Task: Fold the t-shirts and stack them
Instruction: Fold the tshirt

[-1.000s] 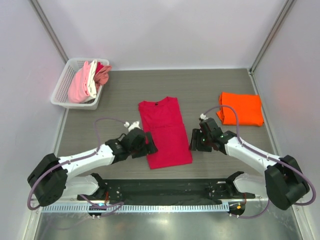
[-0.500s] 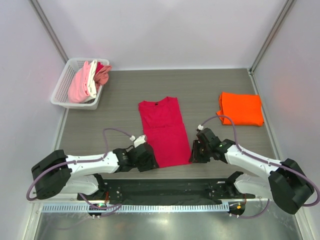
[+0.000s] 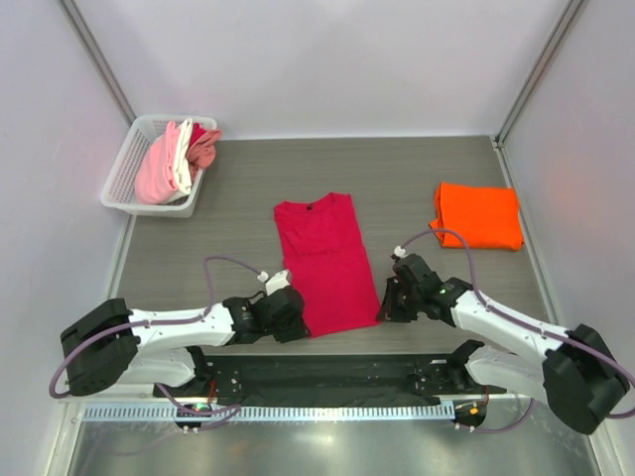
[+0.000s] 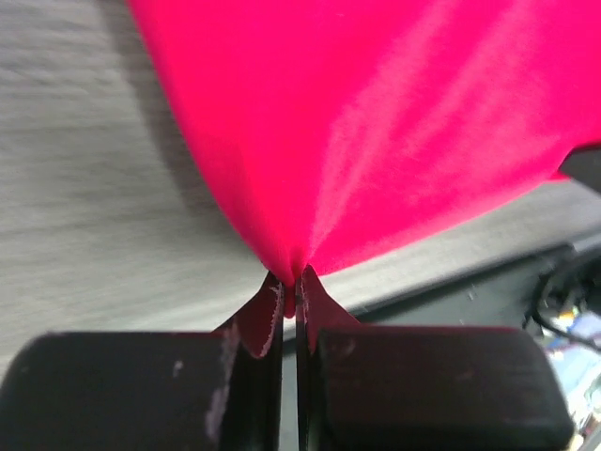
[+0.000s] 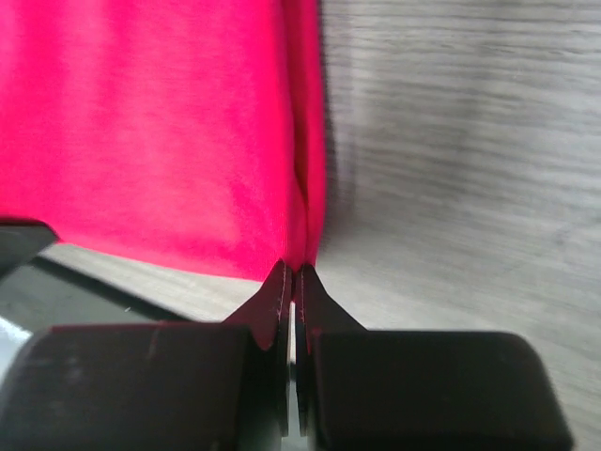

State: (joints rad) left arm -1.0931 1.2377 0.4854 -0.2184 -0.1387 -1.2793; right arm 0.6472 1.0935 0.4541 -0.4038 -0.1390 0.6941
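Crimson t-shirt (image 4: pixel 376 113), far part cut off in both wrist views

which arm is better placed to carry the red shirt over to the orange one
Right, probably: its jaws pinch the red shirt's near corner on the side where the orange shirt lies.

Lab test cell: white panel walls (image 3: pixel 327 59), aluminium corner posts (image 3: pixel 97 59).

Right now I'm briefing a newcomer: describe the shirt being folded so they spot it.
On the table, look between the basket and the orange shirt. The red shirt lies flat; only it is pinched at its near corners by the left gripper and right gripper.
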